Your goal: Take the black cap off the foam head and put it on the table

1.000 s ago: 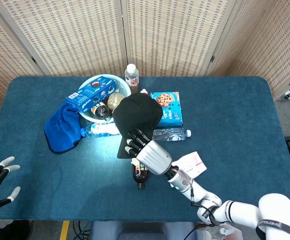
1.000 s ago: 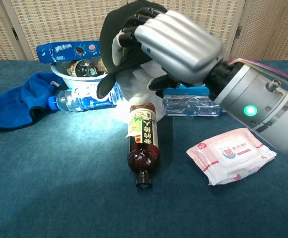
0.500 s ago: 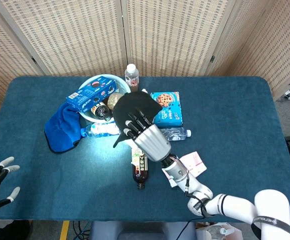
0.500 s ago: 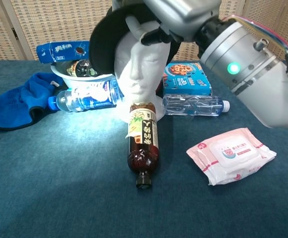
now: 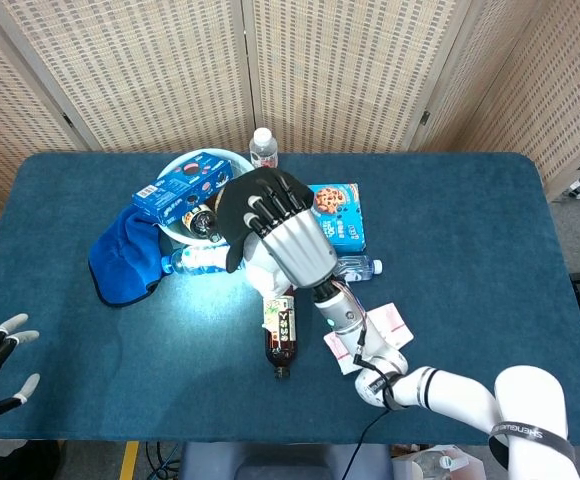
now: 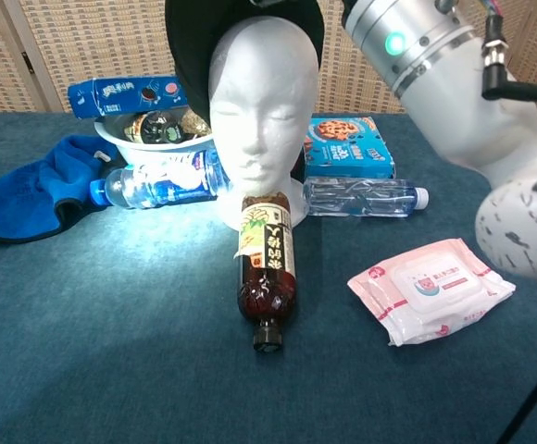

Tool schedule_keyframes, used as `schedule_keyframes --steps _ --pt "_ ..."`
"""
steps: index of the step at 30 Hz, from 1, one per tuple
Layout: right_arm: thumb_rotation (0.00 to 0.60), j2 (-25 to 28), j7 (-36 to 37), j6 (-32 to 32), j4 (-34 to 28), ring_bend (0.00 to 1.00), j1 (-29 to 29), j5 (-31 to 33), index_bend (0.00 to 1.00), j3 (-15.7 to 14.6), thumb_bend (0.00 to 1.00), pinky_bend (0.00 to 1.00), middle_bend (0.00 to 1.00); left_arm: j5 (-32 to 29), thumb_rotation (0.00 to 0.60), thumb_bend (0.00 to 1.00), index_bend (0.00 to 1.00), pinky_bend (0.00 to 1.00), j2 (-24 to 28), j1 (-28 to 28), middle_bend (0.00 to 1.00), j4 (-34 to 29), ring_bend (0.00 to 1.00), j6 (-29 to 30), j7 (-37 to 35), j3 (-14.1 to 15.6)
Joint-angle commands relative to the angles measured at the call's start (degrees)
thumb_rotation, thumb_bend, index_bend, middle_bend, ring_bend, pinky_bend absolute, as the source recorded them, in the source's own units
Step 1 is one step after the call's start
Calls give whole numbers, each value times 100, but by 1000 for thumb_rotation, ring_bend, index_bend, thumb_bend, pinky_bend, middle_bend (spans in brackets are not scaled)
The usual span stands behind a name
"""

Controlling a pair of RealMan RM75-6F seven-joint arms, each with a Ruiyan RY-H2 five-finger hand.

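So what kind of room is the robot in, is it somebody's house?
Probably not a house; it looks like a robot test room. Folding woven screens fence off a table under blue cloth, which holds a foam head and assorted practice items like bottles and boxes.

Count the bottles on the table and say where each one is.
5 in view: brown bottle lying before the foam head, clear bottle on its right, blue-capped bottle on its left, upright bottle behind the bowl, dark bottle in the bowl. Others may be hidden.

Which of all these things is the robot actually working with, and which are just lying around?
In the job: black cap, foam head, right hand gripping the cap.

Lying about: brown bottle, wipes pack, clear water bottle, cookie box, white bowl, blue cloth.
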Motion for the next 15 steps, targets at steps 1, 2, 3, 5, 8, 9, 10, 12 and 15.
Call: schedule_keyframes --steps 1,2,3,5,8,9,10,12,15 --pt "600 -56 -42 24 240 195 215 91 628 143 618 102 390 -20 600 243 312 0 -2 -3 164 12 170 -10 -8 -6" --pt "600 -66 -45 35 312 195 267 109 629 174 617 100 390 -28 600 243 312 0 -2 -4 164 17 170 -14 -15 -7" --pt "600 -83 -52 58 408 195 330 142 631 217 615 98 391 -35 600 243 312 0 -3 -6 164 25 169 -20 -22 -9" --pt "600 -99 -45 87 539 195 418 187 633 270 612 96 393 -49 600 243 312 0 -5 -8 164 42 170 -29 -34 -12" --pt "600 -97 -21 154 755 205 547 267 647 363 609 95 404 -76 600 243 312 0 -4 -10 164 68 169 -43 -64 -17" --pt "600 -97 -14 190 835 214 589 278 658 390 608 95 411 -84 600 243 312 0 -2 -12 164 76 169 -52 -72 -18" --pt "600 -98 -24 241 951 222 644 303 669 432 608 96 419 -95 600 243 312 0 -1 -16 164 87 169 -63 -81 -20" --pt "600 -97 -13 313 1119 228 721 349 682 494 606 96 426 -112 600 243 312 0 -4 -23 164 102 169 -76 -99 -27" --pt "600 -63 40 387 1349 235 832 406 694 576 603 96 433 -125 600 243 312 0 -12 -33 164 128 169 -92 -123 -35"
